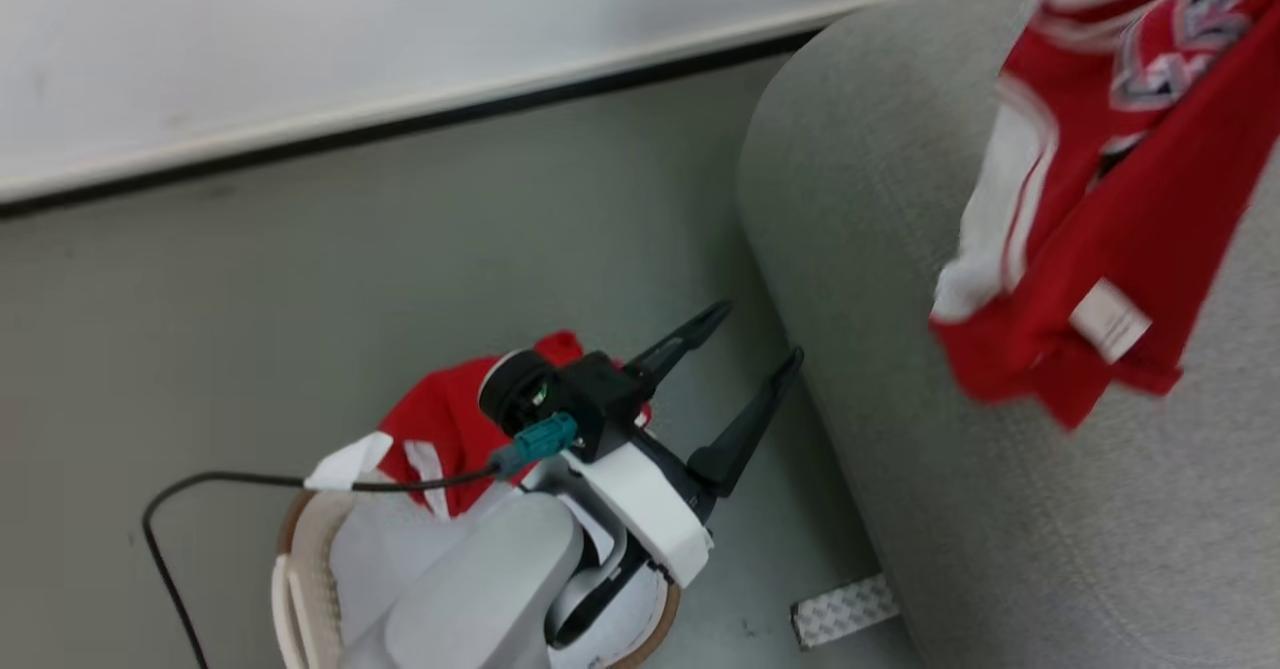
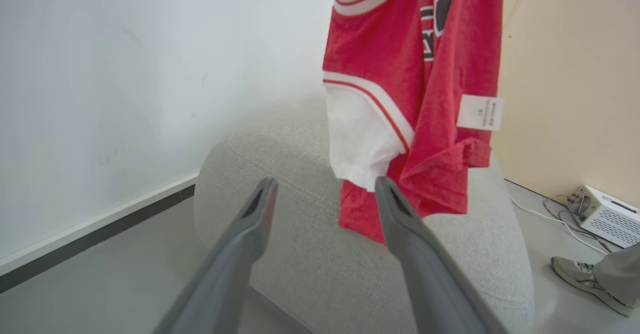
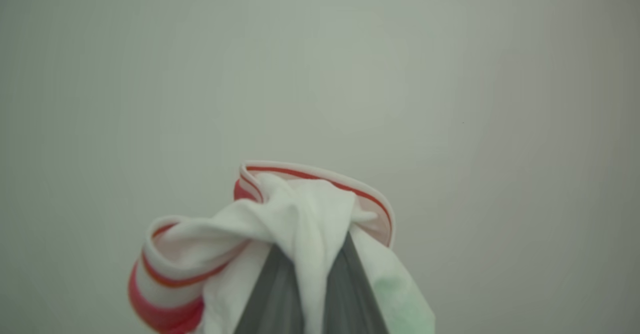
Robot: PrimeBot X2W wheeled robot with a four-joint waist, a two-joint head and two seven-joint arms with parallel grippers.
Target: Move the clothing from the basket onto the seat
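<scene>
Left wrist view takes in grey floor, a white wall with a dark skirting strip, a pale box [image 2: 607,216] with loose wires on the floor at the right, and a person's shoe [image 2: 575,270] just past the seat [image 2: 300,254]. In the head view a patch of patterned tape [image 1: 845,611] lies on the floor at the seat's foot, and a black cable [image 1: 240,476] runs from the left wrist out beside the basket [image 1: 300,569]. The pale left forearm reaches up over the basket, and the left pincer [image 1: 761,331] is spread wide and empty, its fingers aimed at the seat's rounded side. The right pincer [image 3: 310,254] is clamped tight on a bunched white, red-striped fold of the red jersey [image 1: 1120,199]. The jersey hangs over the seat, ahead of the left pincer and towards its right finger; I cannot tell whether its hem touches the cushion. A second red garment [image 1: 440,429] lies draped over the basket's rim, beneath the left wrist.
</scene>
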